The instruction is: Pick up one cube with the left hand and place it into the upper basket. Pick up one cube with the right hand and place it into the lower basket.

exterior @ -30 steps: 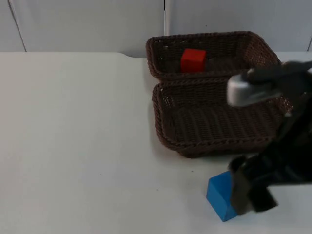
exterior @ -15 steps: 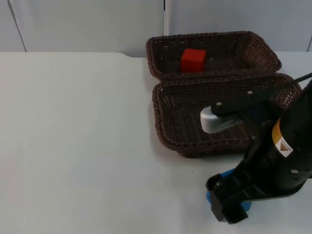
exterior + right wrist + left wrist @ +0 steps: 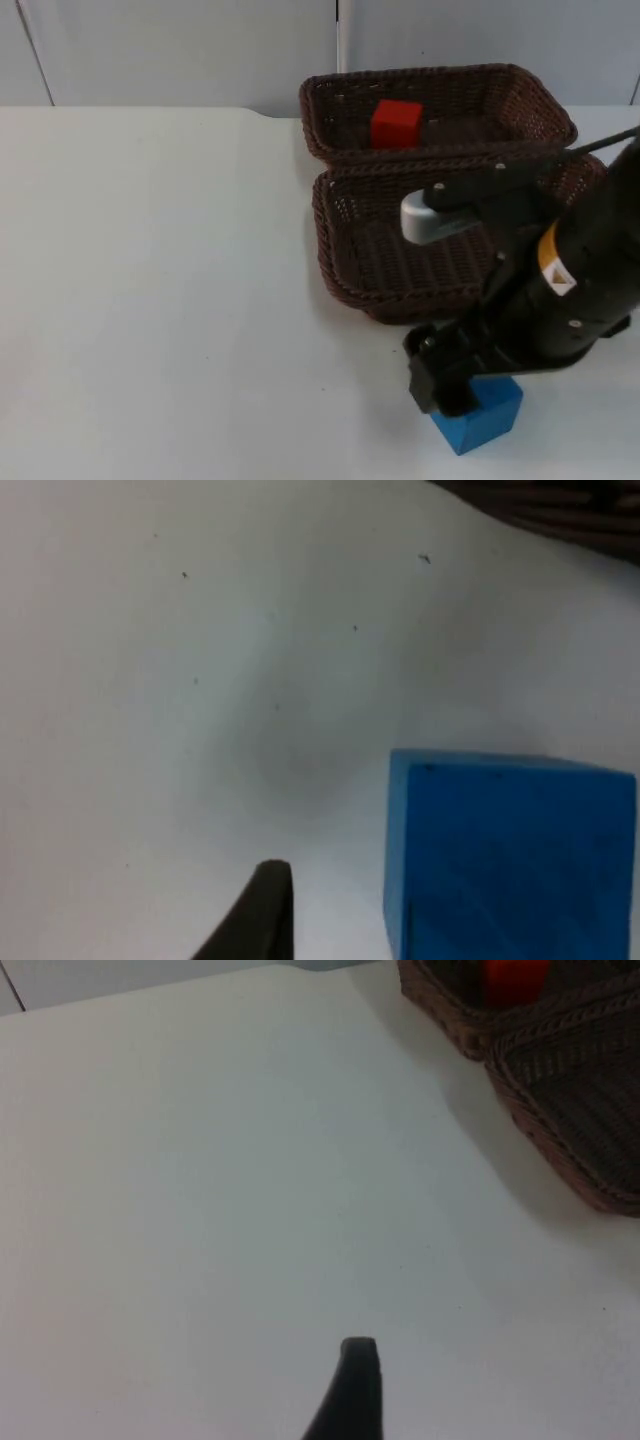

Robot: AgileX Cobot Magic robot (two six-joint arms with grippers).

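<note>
A red cube (image 3: 396,124) lies inside the upper wicker basket (image 3: 530,95), and the basket's corner with the red cube (image 3: 515,975) also appears in the left wrist view. The lower basket (image 3: 345,235) holds no cube. A blue cube (image 3: 485,418) rests on the white table near the front edge, below the lower basket. My right gripper (image 3: 447,385) hangs low, open, over the cube's upper-left corner. In the right wrist view one fingertip (image 3: 266,905) stands just beside the blue cube (image 3: 510,855), a strip of table between them. My left gripper (image 3: 356,1385) waits above bare table left of the baskets.
The two brown baskets sit edge to edge at the back right, close to the grey wall (image 3: 180,50). The right arm's body (image 3: 570,290) covers the lower basket's right end. The table's front edge lies just beyond the blue cube. Wide white table (image 3: 150,280) spreads to the left.
My right arm has swung leftward over the blue cube. Its gripper went from the cube's right side across it to its upper-left corner. The cube stays about where it was.
</note>
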